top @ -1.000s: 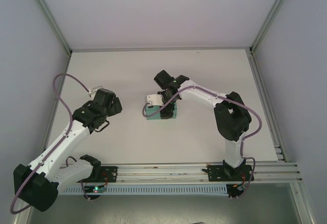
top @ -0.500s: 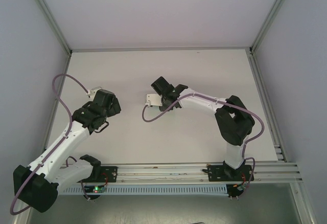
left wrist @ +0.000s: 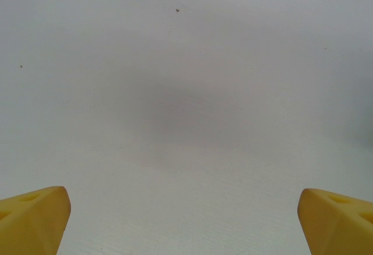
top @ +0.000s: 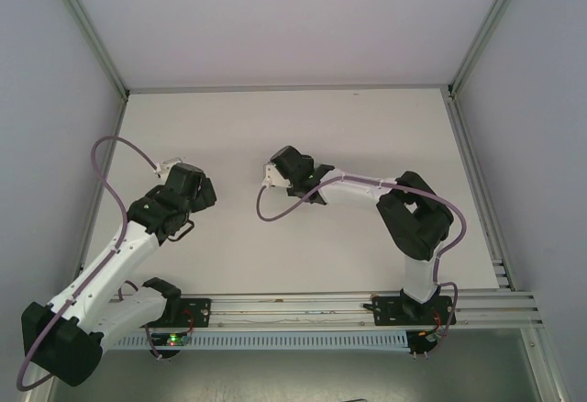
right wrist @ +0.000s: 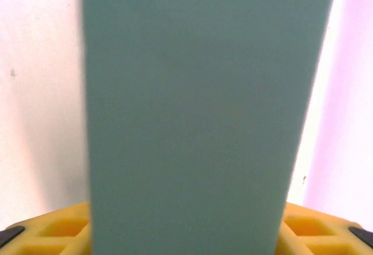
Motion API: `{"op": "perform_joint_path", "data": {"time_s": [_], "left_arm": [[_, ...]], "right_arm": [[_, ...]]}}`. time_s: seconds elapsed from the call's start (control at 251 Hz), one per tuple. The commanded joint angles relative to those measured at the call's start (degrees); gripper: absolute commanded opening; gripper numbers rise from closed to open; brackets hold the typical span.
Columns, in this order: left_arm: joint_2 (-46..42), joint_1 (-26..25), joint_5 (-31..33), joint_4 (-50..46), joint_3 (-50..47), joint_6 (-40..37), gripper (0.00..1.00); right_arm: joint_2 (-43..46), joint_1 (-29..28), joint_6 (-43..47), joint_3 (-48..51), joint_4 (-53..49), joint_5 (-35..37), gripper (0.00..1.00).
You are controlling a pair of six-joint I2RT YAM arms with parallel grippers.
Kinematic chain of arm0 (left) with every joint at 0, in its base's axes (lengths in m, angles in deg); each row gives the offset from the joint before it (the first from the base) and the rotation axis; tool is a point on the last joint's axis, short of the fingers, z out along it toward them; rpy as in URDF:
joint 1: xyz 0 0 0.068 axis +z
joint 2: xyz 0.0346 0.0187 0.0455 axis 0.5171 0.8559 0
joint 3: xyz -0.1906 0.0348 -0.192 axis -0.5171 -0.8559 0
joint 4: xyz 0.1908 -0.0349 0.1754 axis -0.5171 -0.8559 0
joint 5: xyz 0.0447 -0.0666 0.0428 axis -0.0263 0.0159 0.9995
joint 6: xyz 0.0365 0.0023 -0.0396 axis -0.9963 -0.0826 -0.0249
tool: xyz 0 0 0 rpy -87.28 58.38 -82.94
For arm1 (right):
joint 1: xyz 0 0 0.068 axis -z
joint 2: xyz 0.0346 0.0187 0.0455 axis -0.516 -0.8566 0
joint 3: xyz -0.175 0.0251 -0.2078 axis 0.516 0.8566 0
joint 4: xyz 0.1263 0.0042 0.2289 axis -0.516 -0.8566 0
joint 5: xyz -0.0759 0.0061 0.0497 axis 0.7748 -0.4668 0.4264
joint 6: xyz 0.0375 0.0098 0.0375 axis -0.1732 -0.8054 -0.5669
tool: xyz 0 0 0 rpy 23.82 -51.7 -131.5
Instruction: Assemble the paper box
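Note:
The paper box (right wrist: pixel 198 121) is a flat teal-green card face, close up in the right wrist view, upright between that gripper's yellow fingers (right wrist: pixel 52 229). My right gripper (right wrist: pixel 186 234) is half open around it, one finger at each side of the card. From above, the right gripper (top: pixel 281 173) sits near the table's middle and its wrist hides the box. My left gripper (top: pixel 200 188) hangs to the left of it, well apart. It is open, its yellow fingertips (left wrist: pixel 35 214) spread wide over bare table, and the left gripper (left wrist: pixel 186 223) holds nothing.
The white table (top: pixel 367 127) is walled by grey panels at the left, right and back. An aluminium rail (top: pixel 303 306) carrying both arm bases runs along the near edge. A purple cable (top: pixel 266 205) loops beside the right wrist.
The right gripper swung slightly back and turned, so the teal box seen below it a second ago is now hidden under the wrist. The left arm barely shifted.

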Motion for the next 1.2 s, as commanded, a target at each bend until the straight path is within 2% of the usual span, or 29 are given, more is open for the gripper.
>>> {"op": "perform_joint_path", "data": {"time_s": [0.0,0.124,0.235,0.455,0.619,0.742,0.826,0.914,0.97,1.037,1.113,1.197], "left_arm": [[-1.5,0.8,0.2,-0.8,-0.7,1.3,1.0],[-2.5,0.8,-0.3,-0.3,-0.6,0.5,1.0],[-2.9,0.8,-0.5,0.1,-0.5,0.1,1.0],[-2.6,0.8,-2.2,1.3,-0.9,-0.5,1.0],[-2.1,0.8,0.3,2.1,-1.0,-1.3,1.0],[-1.5,1.1,7.1,7.5,-3.0,-4.5,1.0],[0.0,2.5,10.7,14.7,-4.8,-7.9,1.0],[3.1,6.6,11.8,26.2,-8.7,-13.2,1.0],[5.7,10.1,13.2,34.2,-11.1,-15.6,1.0],[9.8,14.7,11.8,44.4,-13.8,-19.3,1.0],[15.7,17.7,8.5,56.4,-16.4,-25.4,1.0],[22.5,19.1,6.1,67.2,-18.3,-28.3,1.0]], "right_arm": [[0.0,-1.7,-1.2,2.4,0.9,4.1,0.63],[1.7,-3.1,-2.6,4.6,-1.2,4.5,0.79],[4.5,-4.5,-4.3,5.5,-7.5,0.6,0.98],[11.0,-5.7,-7.2,6.0,-21.5,-15.2,0.98],[19.4,-3.3,-11.0,9.3,-15.0,-15.7,0.98],[26.7,4.4,-23.6,12.0,-6.2,-15.7,0.98],[31.2,14.0,-35.8,15.9,1.4,-16.2,0.98],[34.9,24.2,-45.7,21.7,8.5,-17.2,0.98],[36.6,29.5,-47.4,26.6,13.9,-18.0,0.98],[37.5,34.2,-48.6,32.0,21.0,-17.0,0.98],[37.2,37.5,-48.6,37.4,30.2,-16.8,0.98],[34.7,39.7,-50.6,43.2,42.6,-14.1,0.98]]}}
